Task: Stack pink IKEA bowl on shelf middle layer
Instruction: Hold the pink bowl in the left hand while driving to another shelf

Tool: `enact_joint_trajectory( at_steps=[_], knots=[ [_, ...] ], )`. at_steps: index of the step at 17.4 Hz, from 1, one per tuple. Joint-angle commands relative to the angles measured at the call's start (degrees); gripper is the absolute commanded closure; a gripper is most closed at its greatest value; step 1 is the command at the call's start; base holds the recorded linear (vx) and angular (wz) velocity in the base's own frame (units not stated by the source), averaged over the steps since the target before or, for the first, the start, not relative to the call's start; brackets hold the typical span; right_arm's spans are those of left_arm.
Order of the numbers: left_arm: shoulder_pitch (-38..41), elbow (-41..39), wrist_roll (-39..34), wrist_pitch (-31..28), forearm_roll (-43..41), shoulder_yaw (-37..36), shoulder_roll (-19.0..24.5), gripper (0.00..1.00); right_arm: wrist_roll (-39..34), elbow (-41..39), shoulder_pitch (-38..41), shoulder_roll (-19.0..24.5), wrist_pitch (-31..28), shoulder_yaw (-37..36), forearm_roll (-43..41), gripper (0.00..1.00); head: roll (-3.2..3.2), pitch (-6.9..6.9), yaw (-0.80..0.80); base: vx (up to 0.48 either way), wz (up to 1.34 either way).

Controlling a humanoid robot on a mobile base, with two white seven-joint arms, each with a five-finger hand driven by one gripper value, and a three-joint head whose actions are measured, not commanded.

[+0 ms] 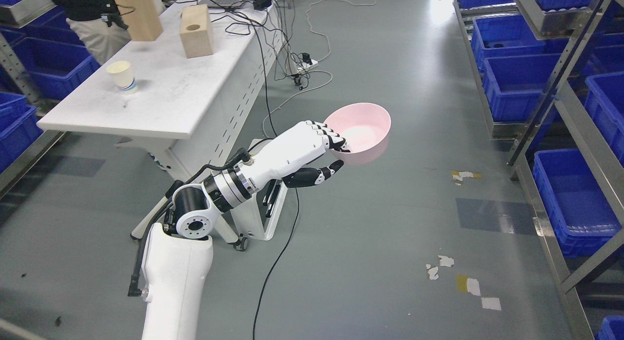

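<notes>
A pink bowl [363, 133] hangs in the air over the grey floor, near the picture's middle, tilted slightly toward me. My left hand [336, 157] grips its near rim, fingers [325, 133] curled over the edge into the bowl and the thumb under it. The white left arm rises from the bottom left. The metal shelf [560, 81] with blue bins stands at the right, well apart from the bowl. The right arm does not show.
A white table [161, 101] at the left carries a paper cup [122, 76] and two wooden blocks [196, 30]. Cables trail over the floor beside it. A person [92, 23] stands at the top left. Blue bins [577, 208] line both sides.
</notes>
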State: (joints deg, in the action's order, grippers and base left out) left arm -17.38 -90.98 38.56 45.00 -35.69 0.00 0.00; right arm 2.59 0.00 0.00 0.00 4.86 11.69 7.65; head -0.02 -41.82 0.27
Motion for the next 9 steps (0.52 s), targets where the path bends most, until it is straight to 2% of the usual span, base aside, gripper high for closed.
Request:
enact_joint_trajectory(
  at_steps=[1,9],
  knots=[
    [-0.02,0.1,0.03,0.0,0.0,-0.09,1.0,0.98,0.04,-1.0,0.88,-1.0,-0.03,0.0,-0.01,0.0,0.0,0.0,0.0,0.319,-0.37],
    [0.76,0.1,-0.33,0.0,0.0,-1.4,1.0,0.98,0.04,-1.0,0.88,-1.0,-0.03,0.0,-0.01,0.0,0.0,0.0,0.0,0.308,-0.4]
  ],
)
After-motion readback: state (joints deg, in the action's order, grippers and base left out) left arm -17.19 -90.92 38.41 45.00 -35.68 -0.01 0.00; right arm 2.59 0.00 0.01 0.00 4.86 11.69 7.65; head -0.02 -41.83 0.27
